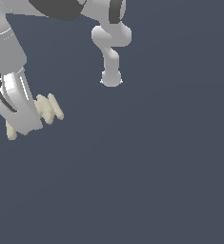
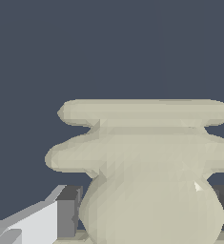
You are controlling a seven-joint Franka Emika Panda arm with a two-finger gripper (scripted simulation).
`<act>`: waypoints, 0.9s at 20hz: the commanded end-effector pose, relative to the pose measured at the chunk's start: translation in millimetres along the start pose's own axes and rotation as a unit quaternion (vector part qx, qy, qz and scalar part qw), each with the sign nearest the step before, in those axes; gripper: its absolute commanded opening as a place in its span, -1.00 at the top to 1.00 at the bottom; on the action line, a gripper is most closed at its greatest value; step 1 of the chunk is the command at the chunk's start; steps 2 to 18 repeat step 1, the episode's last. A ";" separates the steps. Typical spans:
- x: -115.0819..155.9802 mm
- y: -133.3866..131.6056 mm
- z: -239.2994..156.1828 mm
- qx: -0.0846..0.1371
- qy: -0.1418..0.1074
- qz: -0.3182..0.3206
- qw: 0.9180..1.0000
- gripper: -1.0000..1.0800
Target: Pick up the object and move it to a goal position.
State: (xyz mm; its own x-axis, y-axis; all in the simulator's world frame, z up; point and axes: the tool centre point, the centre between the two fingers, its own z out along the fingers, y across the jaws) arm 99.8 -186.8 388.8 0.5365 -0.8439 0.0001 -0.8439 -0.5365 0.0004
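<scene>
Gripping the small pale cream-yellow ribbed spool (image 1: pixel 49 108), by the look of it: fingers of the white-and-grey gripper (image 1: pixel 25 125) sitting at either side of its rounded body in the wrist view, dark pads (image 2: pixel 68 212) pressing close against it. Judging the jaws clenched on the piece, not released. Holding it at the exterior view's left edge, discs sticking out beside the finger housing, a further cream bit showing below the gripper.

Judging the step as carrying, with the pick apparently done; no goal marker showing in either view, so next move calling for steady transport without loosening the grasp.

Showing the arm's white links and the spool's place against the plain slate-blue ground (image 1: pixel 147 181) only in the exterior view; showing pad contact and stacked flanges (image 2: pixel 144 112) only up close at the wrist.
</scene>
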 end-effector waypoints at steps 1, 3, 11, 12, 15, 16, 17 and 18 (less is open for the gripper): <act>0.3 -0.1 -0.8 0.000 0.000 0.000 1.000 1.00; 0.3 -0.1 -0.8 0.000 0.000 0.000 1.000 1.00; 0.3 -0.1 -0.8 0.000 0.000 0.000 1.000 1.00; 0.3 -0.1 -0.8 0.000 0.000 0.000 1.000 1.00; 0.3 -0.1 -0.8 0.000 0.000 0.000 1.000 1.00; 0.3 -0.1 -0.8 0.000 0.000 0.000 1.000 1.00; 0.3 -0.1 -0.8 0.000 0.000 0.000 1.000 1.00; 0.3 -0.1 -0.8 0.000 0.000 0.000 1.000 1.00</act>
